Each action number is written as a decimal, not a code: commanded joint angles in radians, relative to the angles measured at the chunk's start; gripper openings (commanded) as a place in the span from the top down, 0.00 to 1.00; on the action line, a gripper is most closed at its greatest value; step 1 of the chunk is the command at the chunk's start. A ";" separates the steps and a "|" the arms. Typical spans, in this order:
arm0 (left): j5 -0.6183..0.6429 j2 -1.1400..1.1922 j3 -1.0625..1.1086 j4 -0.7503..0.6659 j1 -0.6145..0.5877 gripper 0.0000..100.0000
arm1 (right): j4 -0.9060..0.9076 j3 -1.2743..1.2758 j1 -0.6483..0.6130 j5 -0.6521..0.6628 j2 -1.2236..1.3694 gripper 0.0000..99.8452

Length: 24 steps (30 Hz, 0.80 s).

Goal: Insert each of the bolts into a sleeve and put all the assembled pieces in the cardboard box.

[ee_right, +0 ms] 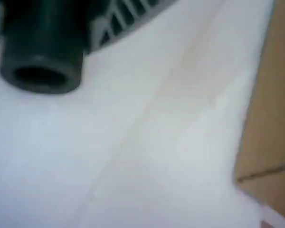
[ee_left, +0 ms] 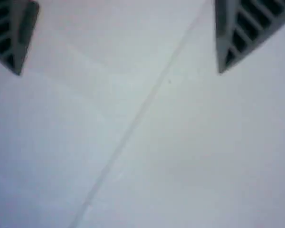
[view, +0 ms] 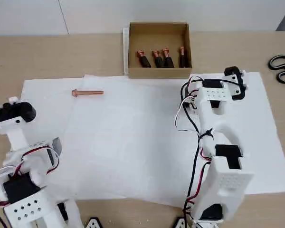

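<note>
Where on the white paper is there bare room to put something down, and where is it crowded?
The widest bare patch is the middle of the white paper sheet, between the copper bolt, the left arm and the right arm. It is crowded at the far edge, where the right arm stands close to the brown cardboard box.

three cameras: one overhead, two riding the wrists

the high view is looking down from above the desk's (view: 38, 52) near edge, facing the far edge where the cardboard box (view: 157, 28) is sitting, and taking in the whole white paper (view: 133, 142). the left wrist view is looking from very close onto that paper, its own fingers (ee_left: 12, 33) framing it. the right wrist view is peering just as close, the sleeve (ee_right: 40, 57) looming large, and catching the box wall the high view is also showing.
</note>
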 commanded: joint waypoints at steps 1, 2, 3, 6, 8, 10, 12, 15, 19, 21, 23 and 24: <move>-0.005 -0.008 -0.002 -0.021 -0.006 0.75 | 0.016 -0.002 0.025 0.000 0.002 1.00; -0.005 -0.008 -0.002 -0.021 -0.006 0.75 | 0.025 -0.003 0.028 0.000 -0.001 1.00; -0.005 -0.008 -0.002 -0.021 -0.005 0.75 | 0.038 -0.003 0.030 0.002 -0.008 1.00; -0.006 -0.008 -0.002 -0.021 -0.005 0.75 | 0.074 -0.003 0.038 0.002 -0.047 1.00; -0.006 -0.008 -0.002 -0.021 -0.003 0.75 | 0.102 -0.003 0.039 0.017 -0.084 1.00; -0.006 -0.008 -0.002 -0.021 -0.003 0.75 | 0.125 -0.003 0.039 0.068 -0.130 1.00; -0.006 -0.008 -0.002 -0.021 -0.003 0.75 | 0.147 -0.003 0.038 0.126 -0.182 1.00; -0.006 -0.008 -0.002 -0.021 -0.003 0.75 | 0.170 -0.003 0.036 0.210 -0.268 1.00; -0.006 -0.008 -0.002 -0.021 -0.005 0.75 | 0.180 0.002 0.031 0.382 -0.369 1.00; -0.006 -0.008 -0.002 -0.021 -0.005 0.75 | 0.217 0.000 0.019 0.531 -0.414 1.00; -0.006 -0.008 -0.002 -0.021 -0.005 0.75 | 0.262 0.000 -0.007 0.694 -0.449 1.00; -0.006 -0.008 -0.002 -0.021 -0.003 0.75 | 0.294 0.000 -0.021 0.778 -0.463 1.00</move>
